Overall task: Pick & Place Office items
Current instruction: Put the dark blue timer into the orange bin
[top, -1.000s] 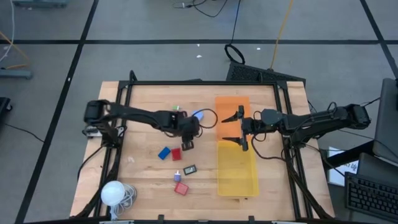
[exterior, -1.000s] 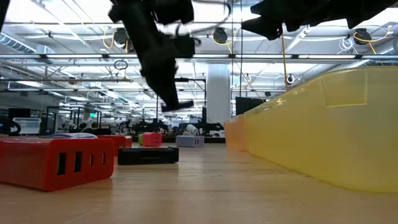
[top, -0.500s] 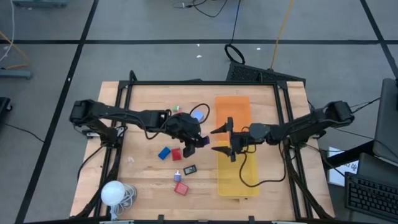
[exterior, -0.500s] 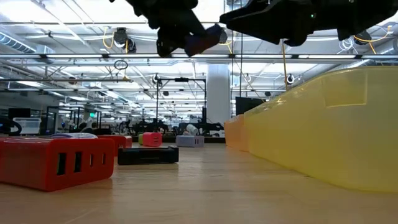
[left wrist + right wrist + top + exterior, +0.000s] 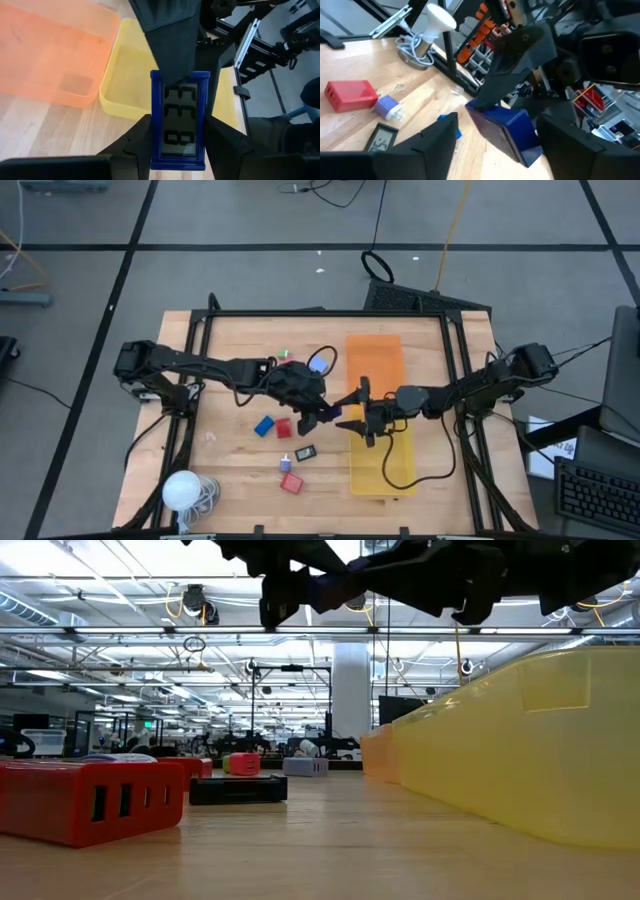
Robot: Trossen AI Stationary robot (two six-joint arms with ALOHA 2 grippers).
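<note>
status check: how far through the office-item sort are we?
Early. Done: nothing; the orange tray and yellow tray look empty. In hand: the left gripper holds a blue-framed display piece in the air by the yellow tray's edge, and the right gripper has its fingers around it, a handover. Left: the blue block, red blocks, black display and other small pieces remain on the table.

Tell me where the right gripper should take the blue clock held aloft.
Take the free end of the blue clock, which sticks out past the left gripper. Its long edges are already clamped, so the right gripper should pinch front and back, coming from the yellow tray side.
</note>
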